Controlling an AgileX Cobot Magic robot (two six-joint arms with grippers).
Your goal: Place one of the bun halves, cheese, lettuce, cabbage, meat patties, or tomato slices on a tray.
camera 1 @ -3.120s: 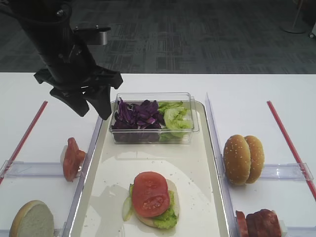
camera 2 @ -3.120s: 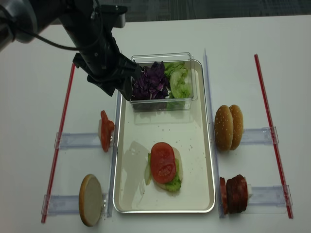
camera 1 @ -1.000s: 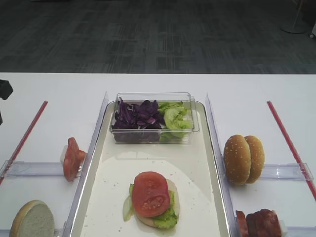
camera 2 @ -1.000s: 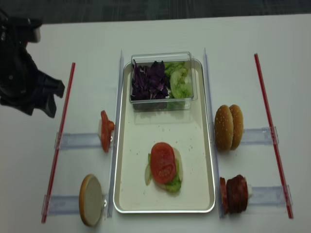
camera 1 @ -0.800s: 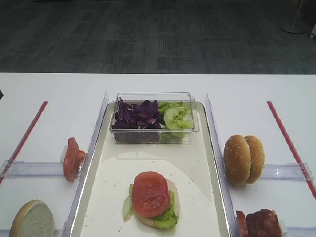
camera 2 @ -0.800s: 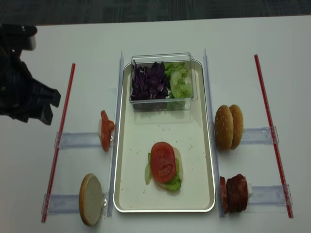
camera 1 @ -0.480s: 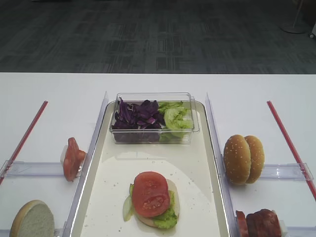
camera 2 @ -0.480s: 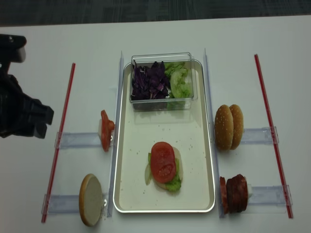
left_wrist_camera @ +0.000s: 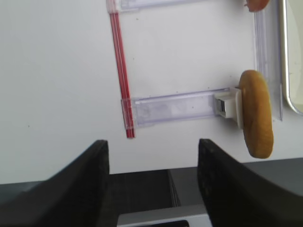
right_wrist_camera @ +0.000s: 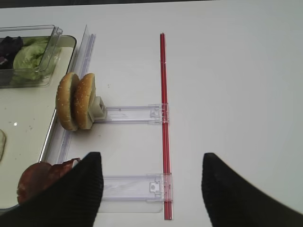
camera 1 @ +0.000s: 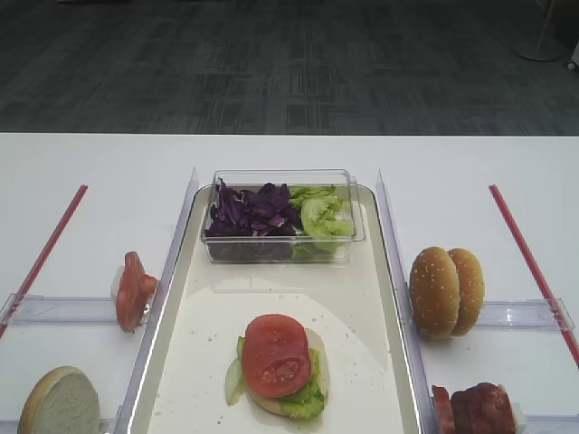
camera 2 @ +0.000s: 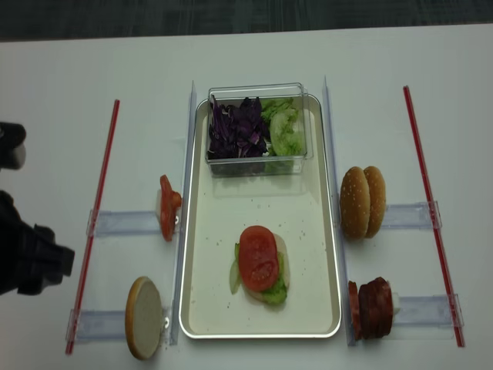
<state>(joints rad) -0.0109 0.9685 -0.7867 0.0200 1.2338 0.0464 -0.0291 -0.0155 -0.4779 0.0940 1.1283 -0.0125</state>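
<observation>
The cream tray (camera 1: 362,298) (camera 2: 308,231) holds a stack: a tomato slice (camera 1: 276,354) (camera 2: 258,257) on lettuce (camera 1: 308,400) and a pale bun half. More tomato slices (camera 1: 131,289) stand on the left rack. A cut bun half (camera 1: 59,402) (left_wrist_camera: 255,113) stands at the front left. Sesame bun halves (camera 1: 446,291) (right_wrist_camera: 75,100) and meat patties (camera 1: 475,409) (right_wrist_camera: 40,177) stand on the right. Cabbage (camera 1: 249,210) fills a tub. Cheese is out of view. My left gripper (left_wrist_camera: 152,156) (camera 2: 31,258) hangs open and empty over the table's front-left edge. My right gripper (right_wrist_camera: 151,165) is open and empty, right of the patties.
A clear plastic tub (camera 1: 282,217) sits at the tray's far end with more lettuce (camera 1: 321,217) beside the cabbage. Red strips (camera 1: 45,249) (camera 1: 529,262) run down both sides. Clear plastic racks (camera 2: 123,223) (right_wrist_camera: 135,113) and upright dividers flank the tray.
My left arm has drawn back from beside the tub to the table's front-left edge and left the first high view. Food and tray have not moved.
</observation>
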